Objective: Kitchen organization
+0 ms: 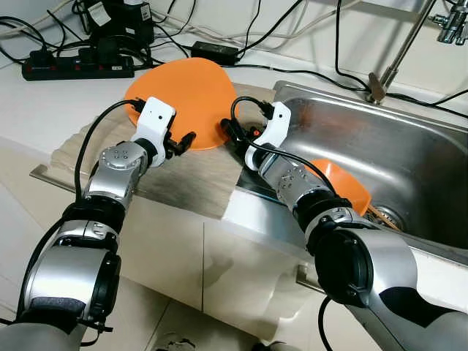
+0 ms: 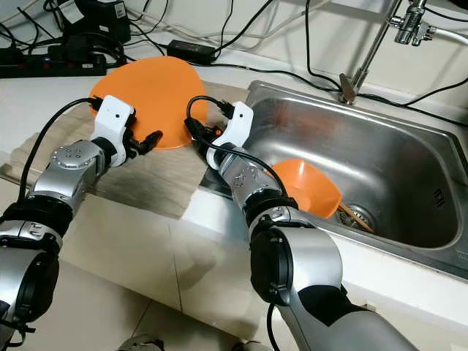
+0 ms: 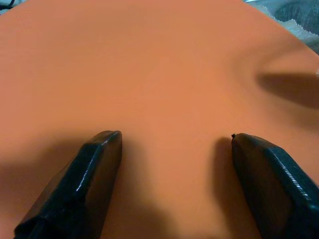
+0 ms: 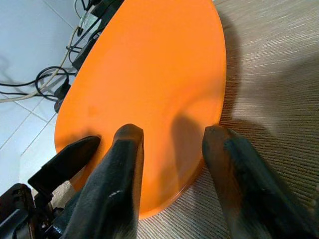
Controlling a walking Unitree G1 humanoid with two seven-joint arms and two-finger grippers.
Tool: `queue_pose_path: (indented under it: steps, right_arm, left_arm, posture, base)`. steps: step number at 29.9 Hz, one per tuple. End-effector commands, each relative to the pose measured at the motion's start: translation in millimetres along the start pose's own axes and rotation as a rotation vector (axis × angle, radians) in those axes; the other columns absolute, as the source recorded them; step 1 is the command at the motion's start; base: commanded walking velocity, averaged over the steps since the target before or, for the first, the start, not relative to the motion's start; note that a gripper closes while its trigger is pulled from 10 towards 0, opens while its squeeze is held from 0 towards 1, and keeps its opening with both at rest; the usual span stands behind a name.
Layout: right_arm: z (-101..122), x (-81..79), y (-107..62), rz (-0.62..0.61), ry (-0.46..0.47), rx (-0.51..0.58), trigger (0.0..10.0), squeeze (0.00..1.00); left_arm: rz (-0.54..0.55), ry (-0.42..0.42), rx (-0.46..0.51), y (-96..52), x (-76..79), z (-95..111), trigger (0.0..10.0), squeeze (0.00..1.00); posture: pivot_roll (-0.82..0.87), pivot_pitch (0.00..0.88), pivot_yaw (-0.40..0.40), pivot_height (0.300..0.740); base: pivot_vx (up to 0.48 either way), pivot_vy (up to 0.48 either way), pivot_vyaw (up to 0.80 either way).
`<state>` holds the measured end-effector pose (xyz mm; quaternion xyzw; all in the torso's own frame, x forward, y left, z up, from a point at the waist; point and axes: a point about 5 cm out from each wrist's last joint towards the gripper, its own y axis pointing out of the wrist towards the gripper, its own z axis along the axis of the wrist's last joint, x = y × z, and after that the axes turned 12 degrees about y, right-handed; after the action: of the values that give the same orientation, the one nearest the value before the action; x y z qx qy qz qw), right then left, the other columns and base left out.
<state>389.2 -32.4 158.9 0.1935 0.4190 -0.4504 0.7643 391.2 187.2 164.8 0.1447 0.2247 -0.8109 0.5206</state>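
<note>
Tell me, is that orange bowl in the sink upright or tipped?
Tipped: the orange bowl leans on its side inside the sink, its hollow facing sideways.

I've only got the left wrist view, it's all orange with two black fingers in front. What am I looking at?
Observer: That's an orange plate lying on a woven mat on the counter; the left tool is open at its near edge.
Operator: Where's the other arm?
Observer: The right tool is open at the same plate's edge, on the side next to the sink.
Operator: Anything in that sink?
Observer: An orange bowl lies tilted in the basin, near the drain.
</note>
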Motion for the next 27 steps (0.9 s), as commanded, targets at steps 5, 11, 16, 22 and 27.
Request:
queue_pose_path:
  steps: [5, 11, 16, 22, 27]
  right_arm:
    - [-0.6, 6.8, -2.9, -0.007, 0.000, -0.019, 0.0, 0.00]
    - [0.9, 8.6, -3.8, -0.008, 0.007, -0.013, 0.0, 0.00]
    - [1.9, 9.9, -4.4, -0.011, 0.016, -0.007, 0.0, 0.00]
    - [2.8, 11.4, -5.0, -0.017, 0.029, 0.001, 0.0, 0.00]
    - [5.3, 12.1, -5.5, -0.016, 0.052, 0.014, 0.0, 0.00]
  left_arm:
    - [-0.097, 0.002, -0.128, -0.8, 24.2, -28.7, 10.0, 0.00]
    - [-0.097, 0.004, -0.127, -0.7, 24.2, -28.4, 10.0, 0.00]
    - [-0.097, 0.005, -0.125, -0.7, 24.2, -28.3, 10.0, 0.00]
    - [-0.097, 0.007, -0.122, -0.7, 24.1, -28.1, 10.0, 0.00]
    - [-0.096, 0.007, -0.120, -0.7, 23.9, -27.8, 10.0, 0.00]
  posture:
    - [0.00, 0.057, -0.091, 0.740]
    - [-0.01, 0.055, -0.089, 0.740]
    - [-0.01, 0.056, -0.088, 0.740]
    - [-0.01, 0.056, -0.086, 0.740]
    - [-0.01, 0.056, -0.085, 0.740]
  base:
    - [0.000, 0.000, 0.00]
    - [0.000, 0.000, 0.00]
    - [0.000, 0.000, 0.00]
    - [0.000, 0.000, 0.00]
    - [0.000, 0.000, 0.00]
